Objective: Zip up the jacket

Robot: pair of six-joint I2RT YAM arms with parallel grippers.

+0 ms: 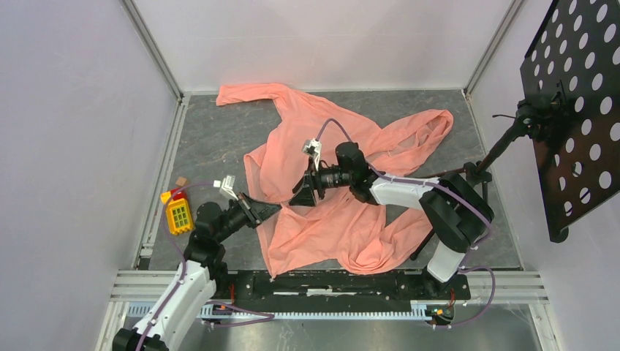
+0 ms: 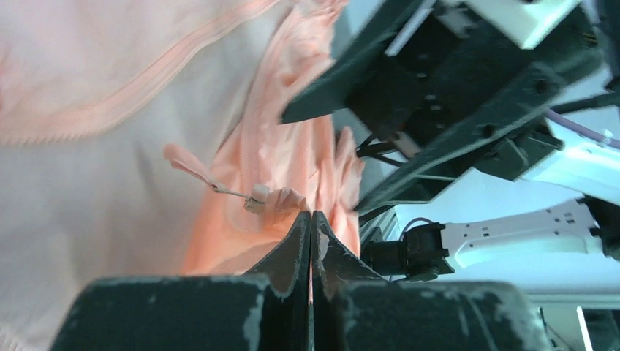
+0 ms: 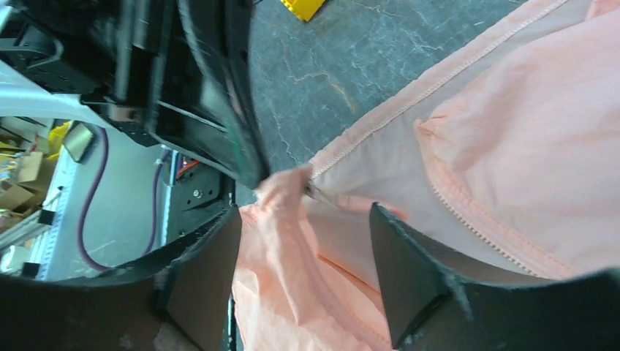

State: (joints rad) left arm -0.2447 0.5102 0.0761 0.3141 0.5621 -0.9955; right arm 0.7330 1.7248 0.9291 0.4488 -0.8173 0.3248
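Note:
The salmon-pink jacket (image 1: 343,219) lies crumpled on the grey table, one sleeve reaching the far left and the other the far right. My left gripper (image 1: 276,208) is shut on the jacket's front edge; in the left wrist view a thin strip of pink fabric sits between the closed fingertips (image 2: 312,217), with the zipper pull (image 2: 256,196) just left of them. My right gripper (image 1: 300,197) hovers right beside it, open, its fingers (image 3: 409,270) straddling the raised fabric fold (image 3: 292,263) without touching it. Zipper teeth (image 3: 475,219) run along the panel to the right.
A yellow toy block (image 1: 179,213) and a small brown piece (image 1: 180,180) lie at the table's left edge. A black perforated board (image 1: 577,110) on a stand rises at the right. White walls enclose the table on three sides.

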